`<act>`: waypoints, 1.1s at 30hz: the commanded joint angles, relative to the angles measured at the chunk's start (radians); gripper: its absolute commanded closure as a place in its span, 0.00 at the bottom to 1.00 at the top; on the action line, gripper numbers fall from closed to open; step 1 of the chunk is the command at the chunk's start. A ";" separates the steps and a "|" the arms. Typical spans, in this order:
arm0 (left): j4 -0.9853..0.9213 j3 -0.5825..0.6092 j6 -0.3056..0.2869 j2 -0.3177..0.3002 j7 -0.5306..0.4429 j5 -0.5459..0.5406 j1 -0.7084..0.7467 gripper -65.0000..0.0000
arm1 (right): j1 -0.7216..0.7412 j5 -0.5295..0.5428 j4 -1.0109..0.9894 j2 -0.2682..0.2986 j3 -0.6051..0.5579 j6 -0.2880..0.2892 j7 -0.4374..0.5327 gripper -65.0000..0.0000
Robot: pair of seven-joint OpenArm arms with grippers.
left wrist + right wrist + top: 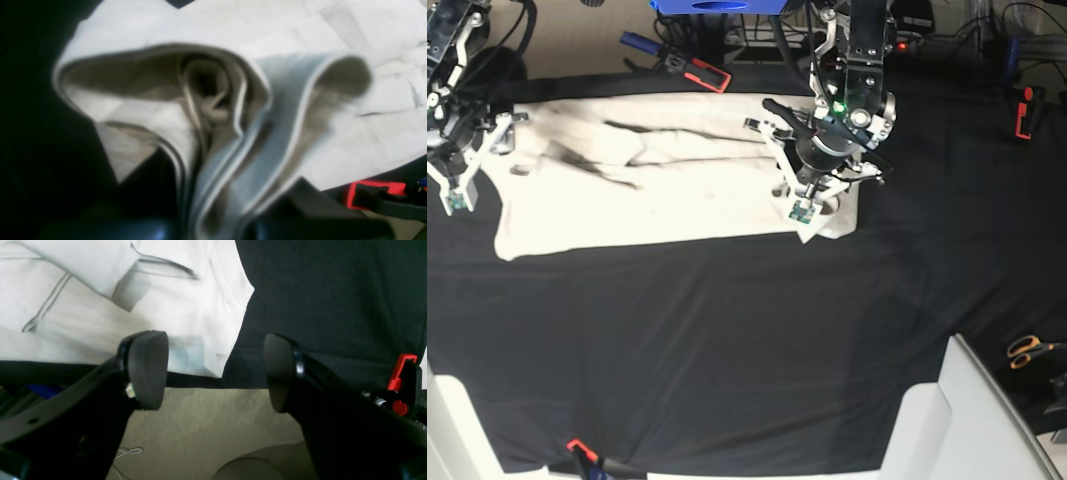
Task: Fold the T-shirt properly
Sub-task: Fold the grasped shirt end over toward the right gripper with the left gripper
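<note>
The cream T-shirt [657, 185] lies spread across the back of the black tablecloth [747, 340]. My left gripper [815, 205] is at the shirt's right end, shut on a bunched fold of it. In the left wrist view the gathered layers of the T-shirt [213, 110] run down between the fingers of the left gripper [217, 228], with the rest of the shirt flat behind. My right gripper [215, 371] is open with nothing between its fingers. It hovers over the table edge beside a corner of the T-shirt [186, 320]. In the base view the right gripper [472, 160] is at the shirt's left end.
A red and black clamp [373, 196] holds the tablecloth's edge near the left gripper, and another clamp [402, 380] sits beside the right one. More clamps [707, 75] are at the back edge. Orange-handled scissors [1027, 350] lie at the right. A white block [972, 420] overlaps the front right corner.
</note>
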 commanded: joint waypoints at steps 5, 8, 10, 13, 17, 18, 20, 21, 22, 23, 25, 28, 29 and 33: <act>-0.049 0.008 -0.001 0.026 -0.016 -0.003 -0.032 1.00 | 0.005 0.004 0.013 0.010 0.002 0.002 0.012 0.34; -0.096 0.008 -0.001 0.029 -0.022 -0.003 -0.039 1.00 | 0.005 0.004 0.013 0.010 0.002 0.002 0.012 0.34; -0.109 0.008 -0.001 0.029 -0.022 -0.005 -0.044 1.00 | 0.005 0.004 0.013 0.010 0.002 0.002 0.012 0.34; -0.116 0.045 -0.001 0.027 -0.022 -0.005 -0.053 1.00 | 0.005 0.004 0.013 0.010 0.002 0.002 0.012 0.34; -0.116 0.073 -0.001 0.030 -0.022 -0.005 -0.059 1.00 | 0.005 0.004 0.013 0.010 0.002 0.002 0.012 0.34; -0.116 0.077 -0.001 0.030 -0.022 -0.005 -0.059 1.00 | 0.005 0.004 0.013 0.010 0.002 0.002 0.012 0.34; -0.116 0.079 -0.001 0.033 -0.022 -0.005 -0.061 1.00 | 0.005 0.004 0.013 0.010 0.002 0.002 0.012 0.34; -0.116 0.079 -0.001 0.035 -0.022 -0.005 -0.061 1.00 | 0.005 0.004 0.013 0.010 0.002 0.002 0.012 0.34; -0.116 0.079 -0.001 0.035 -0.022 -0.005 -0.061 1.00 | 0.005 0.004 0.013 0.010 0.002 0.002 0.012 0.34; -0.116 0.079 -0.001 0.035 -0.022 -0.005 -0.061 1.00 | 0.005 0.004 0.013 0.010 0.002 0.002 0.012 0.34; -0.116 0.079 -0.001 0.035 -0.022 -0.005 -0.061 1.00 | 0.005 0.004 0.013 0.010 0.002 0.002 0.012 0.34; -0.116 0.081 -0.001 0.035 -0.022 -0.005 -0.061 1.00 | 0.008 0.004 0.013 0.010 0.002 0.002 0.012 0.34; -0.116 0.084 -0.001 0.035 -0.022 -0.005 -0.061 1.00 | 0.008 0.004 0.013 0.010 0.002 0.002 0.012 0.34; -0.115 0.094 -0.001 0.035 -0.022 -0.005 -0.061 1.00 | 0.008 0.004 0.013 0.010 0.002 0.002 0.012 0.34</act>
